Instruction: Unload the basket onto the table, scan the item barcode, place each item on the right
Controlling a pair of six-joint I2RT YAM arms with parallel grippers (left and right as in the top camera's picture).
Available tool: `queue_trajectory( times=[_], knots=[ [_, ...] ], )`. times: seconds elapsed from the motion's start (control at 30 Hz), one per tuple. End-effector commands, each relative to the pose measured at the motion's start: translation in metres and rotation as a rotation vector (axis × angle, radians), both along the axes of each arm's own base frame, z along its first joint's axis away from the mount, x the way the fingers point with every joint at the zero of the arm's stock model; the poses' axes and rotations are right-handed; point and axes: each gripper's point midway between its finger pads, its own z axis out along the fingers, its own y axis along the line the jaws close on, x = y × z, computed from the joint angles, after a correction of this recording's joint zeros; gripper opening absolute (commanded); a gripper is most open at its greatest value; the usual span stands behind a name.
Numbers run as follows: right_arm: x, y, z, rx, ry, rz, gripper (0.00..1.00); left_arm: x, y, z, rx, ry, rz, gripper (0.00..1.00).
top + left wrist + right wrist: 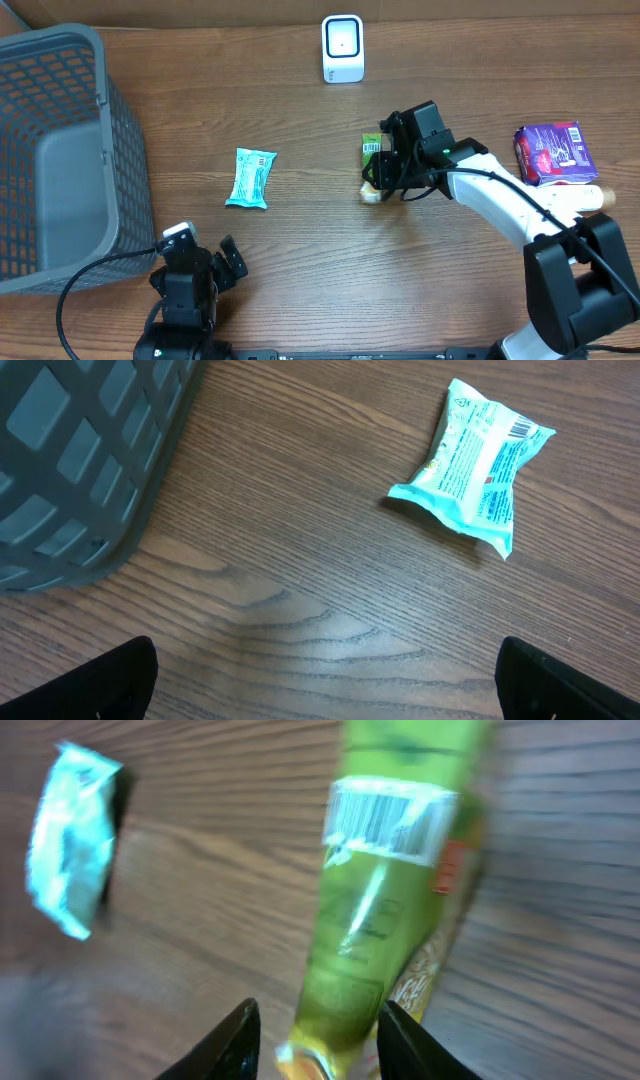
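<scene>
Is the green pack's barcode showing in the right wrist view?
Yes, the white barcode label sits face-up near the top of the green pack, turned toward that camera.

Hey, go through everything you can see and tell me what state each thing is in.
Green packet: barcode showing, one end between the right pincer's fingers.
Right pincer: straddling that end; firm grip unclear.
Left pincer: open, empty.
Teal packet: lying flat, untouched.
Purple packet: lying flat, untouched.
Basket: upright, nothing visible inside.
Scanner: standing upright.
</scene>
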Motion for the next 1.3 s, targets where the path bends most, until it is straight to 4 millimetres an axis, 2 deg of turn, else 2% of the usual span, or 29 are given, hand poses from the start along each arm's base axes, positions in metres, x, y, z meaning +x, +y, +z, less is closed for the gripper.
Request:
queue_trajectory(
  times=[0.0,0.3,0.4,0.5,0.6,0.83,1.03,1.17,1.23,1.27],
  knots=[
    [-0.011,0.02,0.007,0.064,0.001,0.08,0.38,0.001,0.002,0.003,-0.004,-0.02,0.02,0.99],
    [-0.012,0.04,0.012,0.068,-0.052,0.113,0.39,0.001,0.002,0.003,-0.004,-0.02,0.02,1.0],
    [-0.006,0.026,0.004,0.008,-0.005,-0.034,0.33,0.001,0.002,0.003,-0.004,-0.02,0.02,1.0],
    [0.0,0.003,0.002,-0.045,0.041,-0.187,0.28,0.001,0.002,0.003,-0.004,-0.02,0.02,1.0],
    [0.005,-0.004,0.012,-0.033,0.027,-0.206,0.29,0.001,0.002,0.003,-0.004,-0.02,0.02,1.0],
    [0.011,-0.004,0.046,0.011,-0.048,-0.215,0.3,0.001,0.002,0.003,-0.004,-0.02,0.02,1.0],
    [0.021,-0.038,0.039,-0.058,-0.028,-0.375,0.34,0.001,0.002,0.003,-0.004,-0.02,0.02,1.0],
    [0.035,-0.054,0.032,-0.095,-0.054,-0.446,0.1,0.001,0.002,0.003,-0.004,-0.017,0.02,1.0],
    [0.042,-0.055,0.021,-0.101,-0.045,-0.483,0.04,0.001,0.002,0.003,-0.004,-0.017,0.02,1.0],
    [0.045,-0.054,0.014,-0.099,-0.041,-0.483,0.04,0.001,0.002,0.003,-0.004,-0.017,0.02,1.0]
  ],
)
